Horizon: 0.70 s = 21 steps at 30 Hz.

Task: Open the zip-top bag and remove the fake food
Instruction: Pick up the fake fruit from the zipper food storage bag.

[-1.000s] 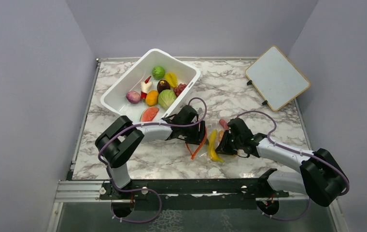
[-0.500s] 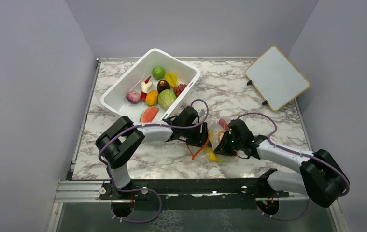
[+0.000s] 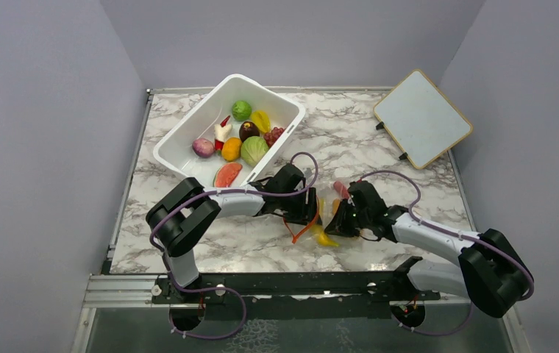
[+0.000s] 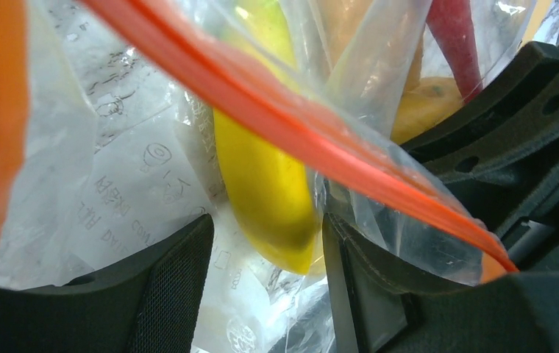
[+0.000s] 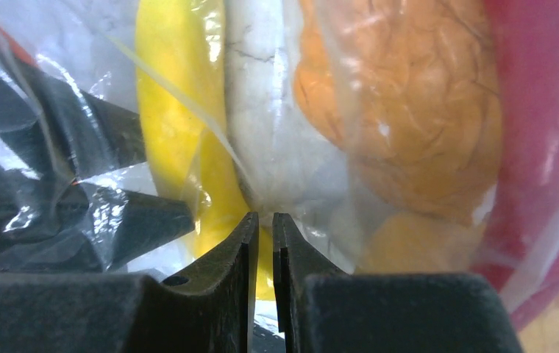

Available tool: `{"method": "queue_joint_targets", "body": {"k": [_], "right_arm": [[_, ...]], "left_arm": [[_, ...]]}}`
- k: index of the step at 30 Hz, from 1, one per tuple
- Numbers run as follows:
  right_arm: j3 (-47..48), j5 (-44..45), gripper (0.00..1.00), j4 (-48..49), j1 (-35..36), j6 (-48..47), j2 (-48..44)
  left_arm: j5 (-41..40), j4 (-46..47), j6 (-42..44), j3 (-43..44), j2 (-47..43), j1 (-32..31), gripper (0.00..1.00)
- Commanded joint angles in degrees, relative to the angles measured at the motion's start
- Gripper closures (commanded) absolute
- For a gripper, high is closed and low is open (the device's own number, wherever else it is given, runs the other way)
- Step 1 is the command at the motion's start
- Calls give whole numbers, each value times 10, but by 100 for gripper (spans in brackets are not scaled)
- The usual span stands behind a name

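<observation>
The zip-top bag (image 3: 328, 208) is bunched up on the marble table between my two grippers, its orange-red zip strip (image 3: 303, 227) trailing toward the near edge. My left gripper (image 3: 310, 211) is open at the bag's mouth. In the left wrist view the zip strip (image 4: 284, 125) crosses above, and the yellow banana's tip (image 4: 265, 184) and clear film sit between my left gripper (image 4: 268, 228) fingers. My right gripper (image 3: 344, 220) is shut on the bag's film from the right. The right wrist view shows my right gripper (image 5: 263, 217) pinched tight, with the banana (image 5: 170, 110), an orange piece (image 5: 409, 110) and a red piece (image 5: 549, 132) inside the bag.
A white tub (image 3: 188, 143) at the back left holds several toy fruits and vegetables. A framed whiteboard (image 3: 422, 118) lies at the back right. Grey walls close in the table on three sides.
My left gripper has pushed a little to the right into the bag's mouth. The bag has bunched up and the banana has stayed about as far from the near edge. The right gripper keeps its grip.
</observation>
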Motion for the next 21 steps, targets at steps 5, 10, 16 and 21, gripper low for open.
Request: {"method": "queue_joint_targets", "body": {"k": [5, 10, 16, 21], "right_arm": [[28, -31, 85, -26, -1, -29, -21], [40, 7, 80, -79, -1, -37, -53], [31, 15, 78, -94, -1, -42, -51], [16, 13, 78, -73, -1, -32, -29]], "left_arm": [[-76, -61, 2, 19, 12, -4, 46], [-103, -76, 10, 19, 9, -7, 58], [-123, -98, 31, 31, -1, -7, 63], [-171, -151, 65, 54, -13, -7, 64]]}}
